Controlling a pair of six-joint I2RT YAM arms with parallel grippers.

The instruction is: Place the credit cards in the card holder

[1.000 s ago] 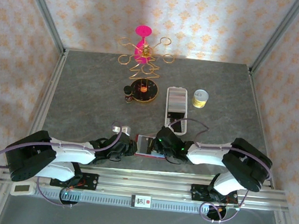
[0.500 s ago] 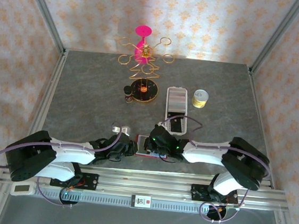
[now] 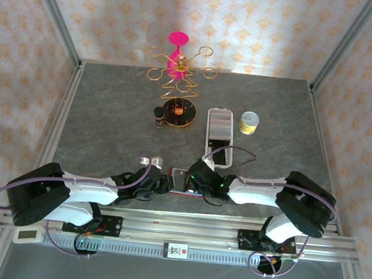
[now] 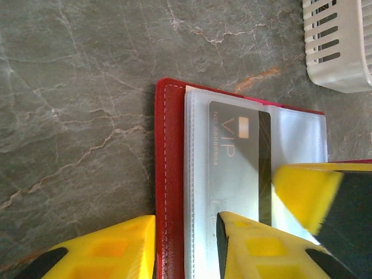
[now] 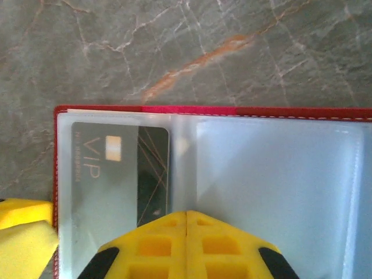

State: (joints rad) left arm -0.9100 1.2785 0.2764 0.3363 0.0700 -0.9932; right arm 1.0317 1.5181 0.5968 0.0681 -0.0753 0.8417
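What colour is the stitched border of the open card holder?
Red, seen best in the left wrist view on the leather-like folding card holder.

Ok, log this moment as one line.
card holder: open flat on table | VIP card: inside clear pocket | left gripper: open, astride holder's red edge | right gripper: shut, over pockets

Soft, even overhead light; a bright patch on the back wall (image 3: 205,21) beyond the far edge of the tabletop (image 3: 110,105). Close up, the right tool looks blurred.
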